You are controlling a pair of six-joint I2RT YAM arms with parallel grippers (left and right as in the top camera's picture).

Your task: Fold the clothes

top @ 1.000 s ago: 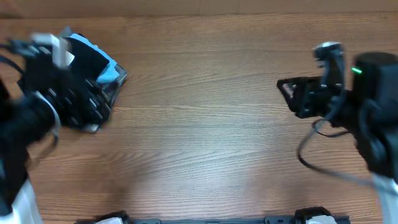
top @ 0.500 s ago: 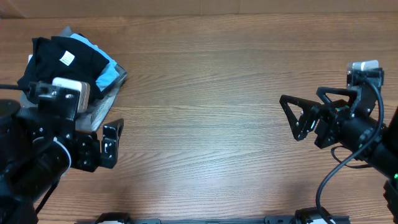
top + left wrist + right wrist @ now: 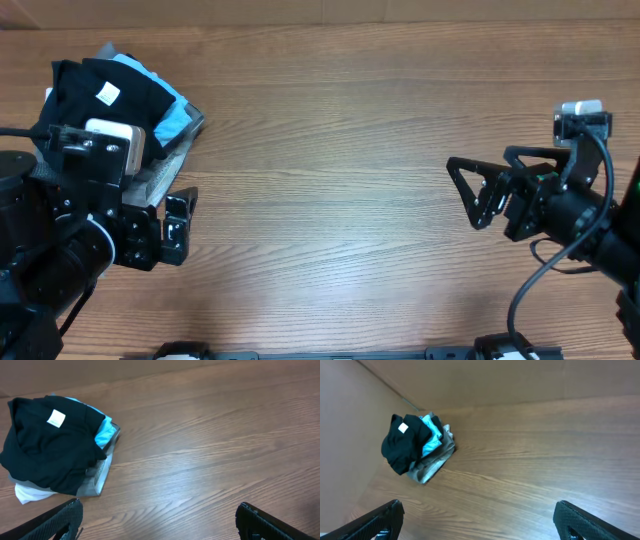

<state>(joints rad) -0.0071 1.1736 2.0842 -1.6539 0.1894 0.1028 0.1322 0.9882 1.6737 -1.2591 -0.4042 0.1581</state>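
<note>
Spanning every view: wooden table (image 3: 330, 130). Left arm (image 3: 50, 260) sits low at the left edge and right arm (image 3: 580, 210) at the right edge, well apart. Left gripper (image 3: 180, 224) points toward table centre, jaws spread wide, nothing between them; its wrist view shows the fingers at the frame's bottom corners. Right gripper (image 3: 464, 195) points left, jaws also spread, holding nothing. Heap of garments (image 3: 415, 450) lies in the far-left corner of the table, near the left gripper and not touched by it. Black T-shirt (image 3: 45, 447) is crumpled on top of the heap, unfolded, draping over its left side. Grey garment (image 3: 97, 479) is at the bottom, with light blue shirt (image 3: 104, 434) peeking out on the right between the two. Bit of white cloth (image 3: 24, 493) shows under the heap's near edge. Small white tag (image 3: 56, 418) lies face-up on top of the T-shirt.
</note>
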